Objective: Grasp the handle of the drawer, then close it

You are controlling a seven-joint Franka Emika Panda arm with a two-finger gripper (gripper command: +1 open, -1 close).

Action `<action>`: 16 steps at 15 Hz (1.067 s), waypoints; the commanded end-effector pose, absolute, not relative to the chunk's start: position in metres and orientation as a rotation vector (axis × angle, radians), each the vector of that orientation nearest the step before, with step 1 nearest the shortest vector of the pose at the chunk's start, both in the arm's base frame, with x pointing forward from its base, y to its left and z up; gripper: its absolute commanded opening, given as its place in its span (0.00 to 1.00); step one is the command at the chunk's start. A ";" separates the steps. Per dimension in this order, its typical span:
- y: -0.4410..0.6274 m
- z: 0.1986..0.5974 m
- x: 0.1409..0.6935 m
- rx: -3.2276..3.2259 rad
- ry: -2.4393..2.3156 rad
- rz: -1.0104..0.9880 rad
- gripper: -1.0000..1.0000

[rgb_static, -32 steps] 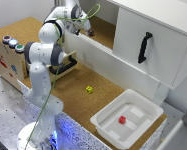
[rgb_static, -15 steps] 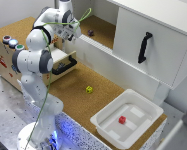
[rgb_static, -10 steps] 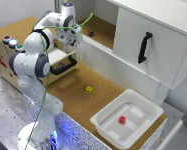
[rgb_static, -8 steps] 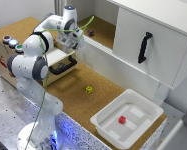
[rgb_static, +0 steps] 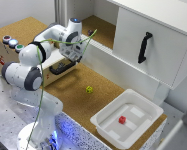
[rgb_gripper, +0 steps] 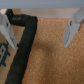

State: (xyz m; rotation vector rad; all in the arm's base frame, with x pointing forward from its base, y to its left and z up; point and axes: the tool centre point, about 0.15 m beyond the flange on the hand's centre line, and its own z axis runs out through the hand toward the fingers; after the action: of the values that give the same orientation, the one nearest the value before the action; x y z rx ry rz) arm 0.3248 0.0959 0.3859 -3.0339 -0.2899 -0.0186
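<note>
The drawer sticks out of the wooden box with coloured round buttons, at the exterior view's left. Its black bar handle lies across the light front panel. My gripper hangs just above and a little to the exterior view's right of the handle, open and holding nothing. In the wrist view the handle runs as a black bar between the two spread fingers, nearer one finger than the other. The gripper is not touching it.
A small yellow cube lies on the cork floor. A white tray holds a red cube at the front right. A big white cabinet door with an upright black handle stands at the right. A green cable loops off the arm.
The arm has swung down, bringing the gripper from above the cabinet shelf to just over the drawer's handle. The drawer has not moved.
</note>
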 end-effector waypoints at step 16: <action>0.108 0.329 0.339 -3.047 -0.225 -0.120 0.00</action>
State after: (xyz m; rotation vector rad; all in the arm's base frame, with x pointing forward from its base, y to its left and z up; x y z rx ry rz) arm 0.3358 0.0875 0.3409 -2.9923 -0.3395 -0.0975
